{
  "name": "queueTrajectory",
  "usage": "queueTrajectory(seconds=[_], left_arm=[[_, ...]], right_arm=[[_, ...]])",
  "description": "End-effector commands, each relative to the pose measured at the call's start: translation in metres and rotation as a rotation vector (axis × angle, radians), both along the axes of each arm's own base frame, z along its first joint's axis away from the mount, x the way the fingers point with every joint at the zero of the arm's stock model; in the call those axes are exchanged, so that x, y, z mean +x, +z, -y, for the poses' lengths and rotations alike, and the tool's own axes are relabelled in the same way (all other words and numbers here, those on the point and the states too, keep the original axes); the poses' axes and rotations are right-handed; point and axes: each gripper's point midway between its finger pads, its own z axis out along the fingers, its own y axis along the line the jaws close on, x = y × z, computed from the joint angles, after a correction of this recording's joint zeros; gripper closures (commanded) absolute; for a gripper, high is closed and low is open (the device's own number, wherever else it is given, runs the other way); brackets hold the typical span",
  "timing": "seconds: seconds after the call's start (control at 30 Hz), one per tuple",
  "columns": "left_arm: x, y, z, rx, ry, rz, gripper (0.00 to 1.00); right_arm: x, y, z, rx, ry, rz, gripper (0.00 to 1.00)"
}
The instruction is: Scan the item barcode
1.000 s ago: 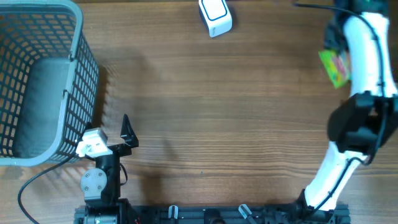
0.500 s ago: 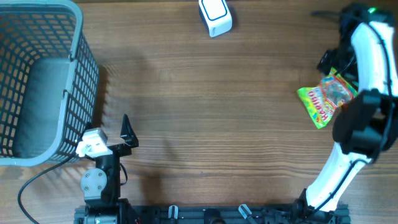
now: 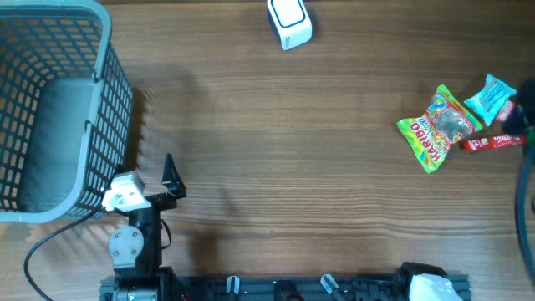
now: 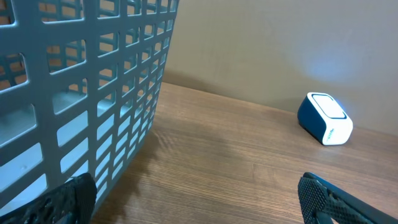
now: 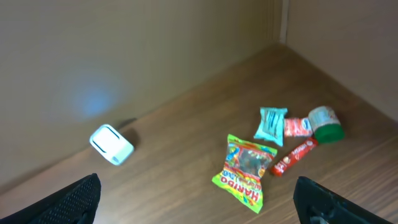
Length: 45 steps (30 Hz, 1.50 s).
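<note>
Green-and-yellow Haribo gummy bag [image 3: 436, 128] lies flat on the wooden table [image 3: 292, 150] at the right of my overhead frame, just released by my right gripper. Just beside it I see a teal packet [image 3: 489, 98] and a red stick packet [image 3: 493, 142]. The white-and-blue scanner box [image 3: 289, 21] sits top centre. My right gripper [image 5: 199, 202] gapes empty, as does my left gripper [image 4: 199, 202] by the grey mesh basket [image 3: 109, 75].

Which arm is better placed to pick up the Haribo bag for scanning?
Right. The bag lies on the right side, in full view ahead of the open right gripper. The left gripper, also open, sits far off beside the basket.
</note>
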Motion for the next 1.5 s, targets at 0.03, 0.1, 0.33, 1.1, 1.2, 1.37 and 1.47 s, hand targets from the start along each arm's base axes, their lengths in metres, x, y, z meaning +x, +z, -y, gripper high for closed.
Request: queueTrajectory(seconds=[0.03, 0.1, 0.33, 1.1, 1.2, 1.37, 1.47], left_arm=[[0.000, 0.000, -0.002, -0.001, 0.011, 0.004, 0.00], [0.000, 0.000, -0.002, -0.001, 0.011, 0.004, 0.00], [0.000, 0.000, -0.002, -0.001, 0.011, 0.004, 0.00], [0.000, 0.000, -0.002, -0.001, 0.011, 0.004, 0.00], [0.000, 0.000, -0.002, -0.001, 0.011, 0.004, 0.00], [0.000, 0.000, -0.002, -0.001, 0.011, 0.004, 0.00], [0.000, 0.000, -0.002, -0.001, 0.011, 0.004, 0.00]], right_arm=[[-0.047, 0.017, -0.010, -0.025, 0.019, 0.108, 0.00], [-0.064, 0.020, -0.009, -0.038, 0.001, 0.133, 0.00], [-0.116, 0.026, -0.009, -0.071, -0.049, 0.224, 0.00], [-0.071, -0.039, -0.039, -0.283, 0.185, 0.848, 0.00], [-0.045, -0.077, -0.039, -0.232, 0.190, 0.867, 0.00], [-0.010, -0.138, -0.031, -0.091, 0.150, 0.845, 0.00], [0.000, -0.156, -0.028, -0.086, 0.135, 0.835, 0.00]])
